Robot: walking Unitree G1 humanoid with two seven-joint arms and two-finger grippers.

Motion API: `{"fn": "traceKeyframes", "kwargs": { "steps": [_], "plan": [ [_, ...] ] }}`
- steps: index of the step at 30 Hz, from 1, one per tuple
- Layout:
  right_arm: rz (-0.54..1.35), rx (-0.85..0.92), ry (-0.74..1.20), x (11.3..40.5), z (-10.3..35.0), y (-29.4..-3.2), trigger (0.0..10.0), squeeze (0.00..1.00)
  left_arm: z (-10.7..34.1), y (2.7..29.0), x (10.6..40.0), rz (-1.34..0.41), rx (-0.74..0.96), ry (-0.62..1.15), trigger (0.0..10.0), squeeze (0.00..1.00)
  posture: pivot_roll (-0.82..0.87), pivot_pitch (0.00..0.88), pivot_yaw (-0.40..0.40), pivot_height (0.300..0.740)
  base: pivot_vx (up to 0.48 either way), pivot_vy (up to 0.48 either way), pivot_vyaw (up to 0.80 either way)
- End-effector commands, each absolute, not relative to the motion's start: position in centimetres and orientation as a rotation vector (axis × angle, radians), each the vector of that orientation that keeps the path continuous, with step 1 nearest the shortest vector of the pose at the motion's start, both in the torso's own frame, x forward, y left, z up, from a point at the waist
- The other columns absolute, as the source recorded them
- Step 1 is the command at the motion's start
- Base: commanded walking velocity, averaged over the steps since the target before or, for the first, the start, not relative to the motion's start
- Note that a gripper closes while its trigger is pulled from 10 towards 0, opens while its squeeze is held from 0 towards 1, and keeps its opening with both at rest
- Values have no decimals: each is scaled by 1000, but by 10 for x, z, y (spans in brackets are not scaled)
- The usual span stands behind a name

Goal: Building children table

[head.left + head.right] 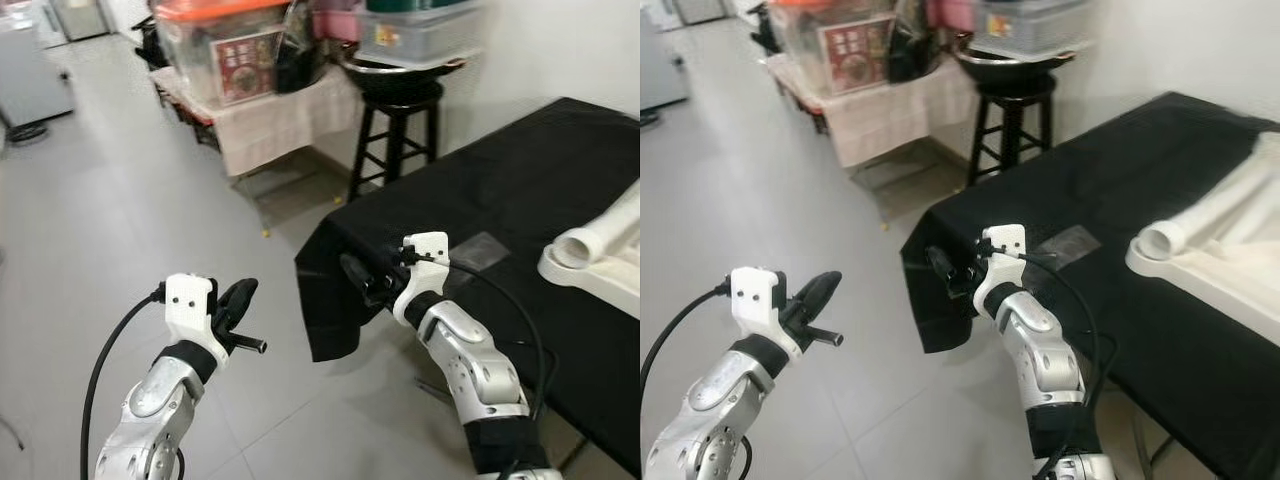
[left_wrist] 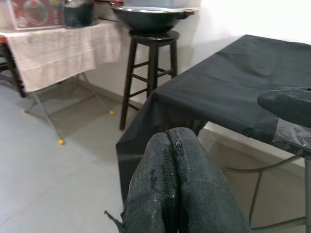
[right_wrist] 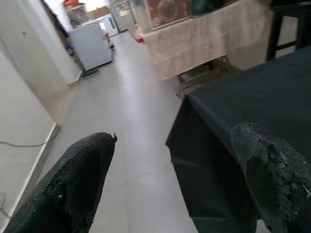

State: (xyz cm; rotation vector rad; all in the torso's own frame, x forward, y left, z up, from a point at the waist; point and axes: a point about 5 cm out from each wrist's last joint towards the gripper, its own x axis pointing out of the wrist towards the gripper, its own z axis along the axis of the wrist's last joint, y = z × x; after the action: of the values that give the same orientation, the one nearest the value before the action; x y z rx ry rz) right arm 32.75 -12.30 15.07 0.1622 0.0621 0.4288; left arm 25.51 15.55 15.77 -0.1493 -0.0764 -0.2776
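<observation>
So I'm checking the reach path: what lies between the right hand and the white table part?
In the left eye view, only bare black tablecloth, with a flat clear patch on it, lies between the right hand and the white table part.

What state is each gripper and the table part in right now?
left gripper: fingers shut, empty, held over the floor.
right gripper: fingers open, empty, at the corner of the black-covered table.
white children's table part: lying flat on the black cloth, untouched, tubular leg pointing toward the robot.
black stool: upright, a wok resting on its seat.
</observation>
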Motion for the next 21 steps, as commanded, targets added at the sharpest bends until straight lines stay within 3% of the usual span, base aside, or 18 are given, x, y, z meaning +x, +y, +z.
{"fn": "traceKeyframes", "kwargs": {
  "steps": [1, 21],
  "plan": [
    [449, 184, 56, 329, 152, -118, 10000, 0, 155, 161, 256, -262, -166, -67, 10000, 0, -119, 61, 68, 740, 0, 0, -800],
    [460, 203, 57, 329, 152, -117, 10000, 0, 155, 163, 257, -257, -196, -72, 10000, 0, -118, 63, 68, 740, 0, 0, -800]
  ]
}}
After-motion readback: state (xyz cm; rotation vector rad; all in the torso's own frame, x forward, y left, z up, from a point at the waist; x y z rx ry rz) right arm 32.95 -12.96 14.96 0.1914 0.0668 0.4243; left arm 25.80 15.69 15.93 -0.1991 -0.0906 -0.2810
